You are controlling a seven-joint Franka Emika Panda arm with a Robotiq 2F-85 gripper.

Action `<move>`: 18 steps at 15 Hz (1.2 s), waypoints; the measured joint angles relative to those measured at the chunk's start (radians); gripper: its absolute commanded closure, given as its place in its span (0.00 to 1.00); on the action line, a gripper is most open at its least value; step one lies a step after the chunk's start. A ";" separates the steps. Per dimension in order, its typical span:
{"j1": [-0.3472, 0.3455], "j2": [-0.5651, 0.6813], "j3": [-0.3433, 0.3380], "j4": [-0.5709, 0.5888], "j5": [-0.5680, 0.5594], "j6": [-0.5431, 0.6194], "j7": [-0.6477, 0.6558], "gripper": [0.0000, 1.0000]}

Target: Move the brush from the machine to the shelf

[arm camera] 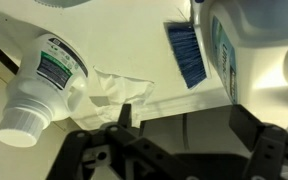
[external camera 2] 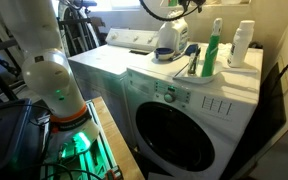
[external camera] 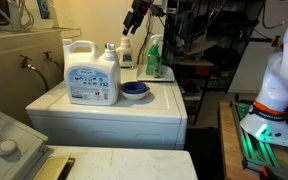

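The brush shows its blue bristled end in the wrist view, lying on the white machine top next to the detergent jug. In an exterior view it is a thin dark shape between the jug and the green bottle. My gripper is open and empty, above the rear of the machine, apart from the brush. In an exterior view it hangs high behind the bottles. The pale ledge of the shelf runs dimly along the wall.
On the machine top stand the detergent jug, a round blue dish, a green bottle and a white bottle beside a crumpled white cloth. A grey-white unit with a knob sits in front.
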 measured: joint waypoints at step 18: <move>0.070 0.596 -0.028 0.611 -0.006 -0.277 0.133 0.00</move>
